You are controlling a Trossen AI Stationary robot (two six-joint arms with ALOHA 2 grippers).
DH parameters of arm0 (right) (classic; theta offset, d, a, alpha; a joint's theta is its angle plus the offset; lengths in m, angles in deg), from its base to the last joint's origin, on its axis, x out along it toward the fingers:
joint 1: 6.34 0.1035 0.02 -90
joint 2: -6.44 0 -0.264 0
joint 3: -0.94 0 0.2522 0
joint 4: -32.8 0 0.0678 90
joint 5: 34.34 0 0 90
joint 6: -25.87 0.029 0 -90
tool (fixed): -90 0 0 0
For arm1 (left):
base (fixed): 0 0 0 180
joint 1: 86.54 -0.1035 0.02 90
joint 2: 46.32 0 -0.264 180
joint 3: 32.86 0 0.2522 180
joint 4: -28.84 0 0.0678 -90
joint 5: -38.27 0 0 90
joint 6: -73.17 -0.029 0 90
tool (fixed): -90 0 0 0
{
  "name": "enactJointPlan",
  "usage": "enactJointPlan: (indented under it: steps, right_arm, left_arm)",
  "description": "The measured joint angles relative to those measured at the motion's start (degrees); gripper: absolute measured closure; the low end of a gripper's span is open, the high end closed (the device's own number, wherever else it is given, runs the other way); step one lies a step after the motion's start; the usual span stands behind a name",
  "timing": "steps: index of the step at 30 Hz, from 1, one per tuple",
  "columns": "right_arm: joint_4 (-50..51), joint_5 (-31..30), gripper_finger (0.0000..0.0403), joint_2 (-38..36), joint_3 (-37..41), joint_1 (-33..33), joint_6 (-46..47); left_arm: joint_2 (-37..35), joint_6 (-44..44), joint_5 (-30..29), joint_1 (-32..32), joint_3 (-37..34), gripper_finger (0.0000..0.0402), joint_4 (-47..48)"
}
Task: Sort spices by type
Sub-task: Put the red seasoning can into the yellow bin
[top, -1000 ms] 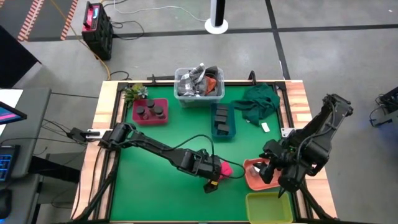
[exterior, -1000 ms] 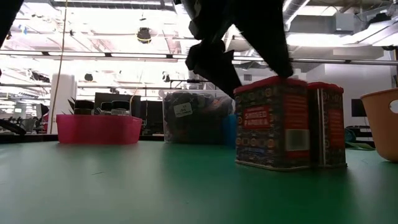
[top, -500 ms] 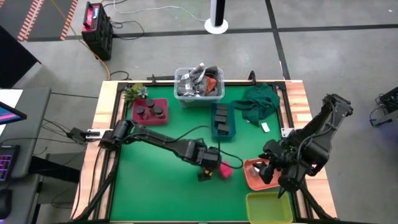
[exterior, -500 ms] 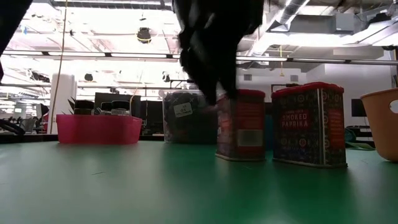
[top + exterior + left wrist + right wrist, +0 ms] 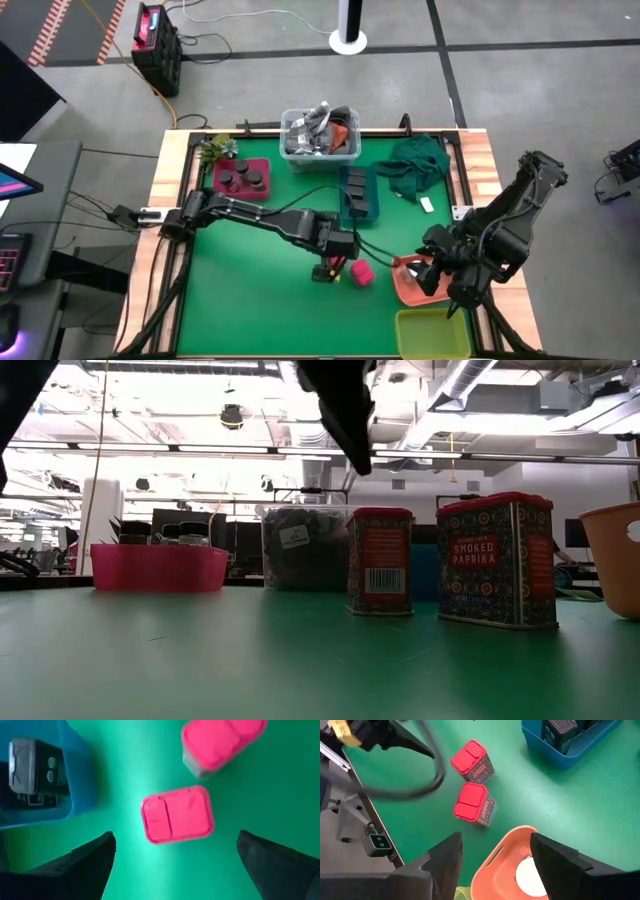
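Two spice tins with bright pink lids stand upright on the green table, a little apart: one [image 5: 176, 814] lies straight below my left gripper [image 5: 175, 851], the other [image 5: 222, 742] beyond it. The low view shows both tins [image 5: 380, 563] [image 5: 497, 560] standing free, with the left gripper's fingers well above them. That gripper is open, pointing steeply down, with nothing between its fingers. My right gripper [image 5: 492, 857] hangs open over the orange tray [image 5: 500, 865] at the near right, holding nothing.
A blue tray [image 5: 358, 195] holds dark grey boxes, and a pink tray [image 5: 241, 180] at the far left holds dark round jars. The clear bin [image 5: 320, 137] and a green cloth [image 5: 415, 165] lie at the far edge. A yellow-green tray [image 5: 432, 333] sits at the near right corner.
My left gripper has risen off the tins, gone toward the far edge and rolled about its own line. One tin, which stood close against the other a second ago, now stands farther back and apart from it, turned about. The right arm has kept still.
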Motion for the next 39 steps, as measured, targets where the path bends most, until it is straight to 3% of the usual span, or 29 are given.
enactJointPlan:
  steps: [3, 9, 19, 25, 33, 39]
  right_arm:
    - [0.01, 0.00, 0.0143, 0.00, 0.00, 0.00, 0.42]
    - [0.02, 0.00, 0.0143, 0.00, 0.01, -0.09, 0.45]
    - [-1.15, -2.56, 0.0143, -0.02, 0.01, -0.26, -1.97]
    - [-0.85, -2.69, 0.0143, -0.02, 0.01, -0.42, -5.25]
    - [5.81, -2.67, 0.0143, -0.73, -0.01, -0.74, -3.00]
    - [9.26, -2.67, 0.0143, -4.28, 0.01, 0.24, 0.49]
  left_arm:
    - [-0.07, 9.98, 3.01, -1.40, 1.28, 0.0003, 0.16]
    - [-0.07, 39.53, 6.13, -2.16, 1.62, 0.0003, 1.94]
    - [-0.05, 64.07, -8.68, 3.16, 0.79, 0.0003, 0.39]
    - [0.07, 69.63, -11.60, 3.96, -2.60, 0.0003, -0.58]
    - [0.15, 69.76, -5.59, 2.11, -11.30, 0.0003, -14.77]
    - [0.15, 69.89, -6.24, 1.14, -11.69, 0.0003, -15.13]
